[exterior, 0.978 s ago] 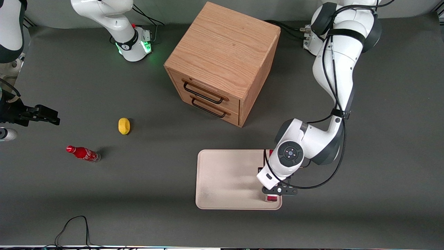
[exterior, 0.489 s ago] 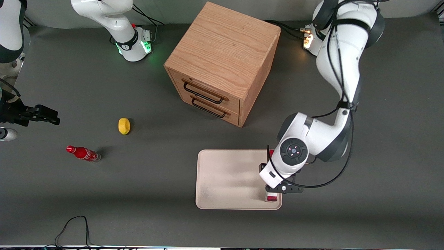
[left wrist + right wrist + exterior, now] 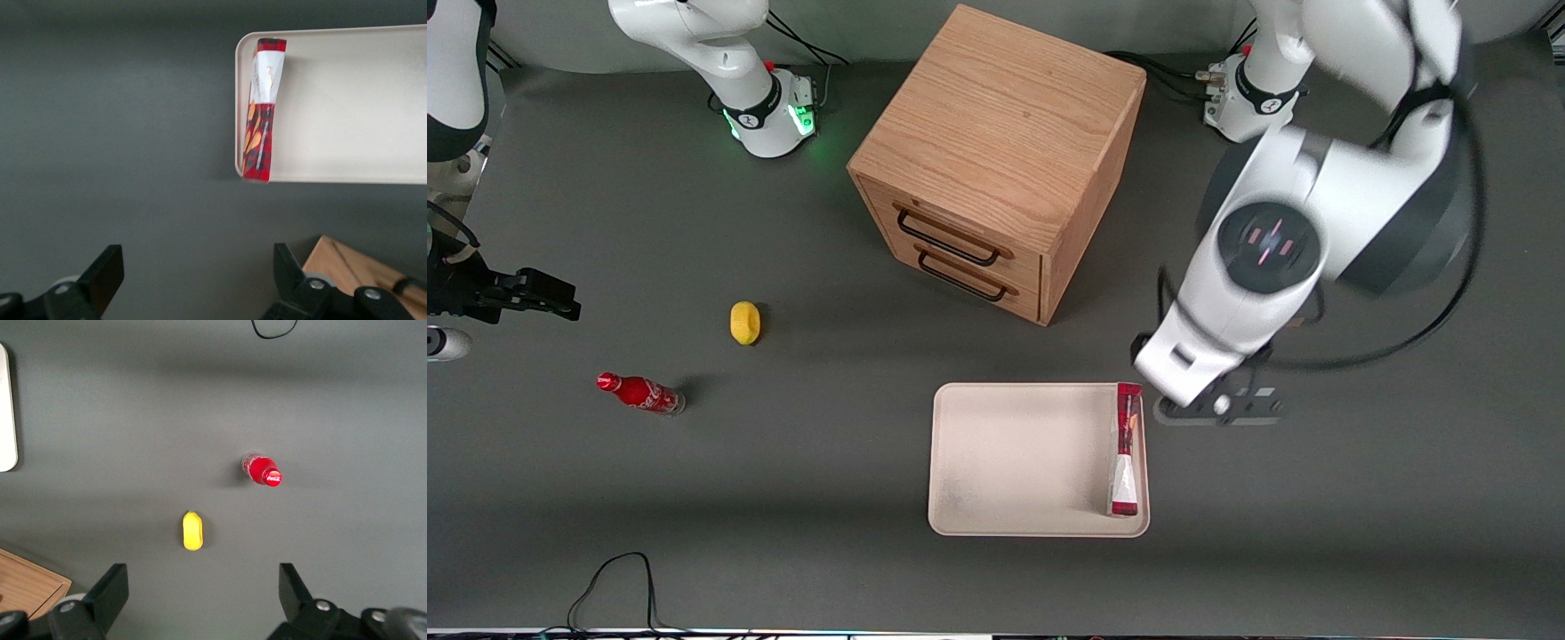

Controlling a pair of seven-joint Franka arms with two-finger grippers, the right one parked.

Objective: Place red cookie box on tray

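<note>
Jaws stand wide apart and empty; the gripper (image 3: 197, 277) hangs above bare table beside the tray (image 3: 1014, 458). The red cookie box (image 3: 1125, 449) stands on edge against the tray's rim. Withdraw straight upward, avoiding the box.

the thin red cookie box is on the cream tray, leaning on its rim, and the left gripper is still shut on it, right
Not quite. The thin red cookie box does lean on the cream tray's rim, but the left gripper is open and clear of it, as the left wrist view shows.
</note>
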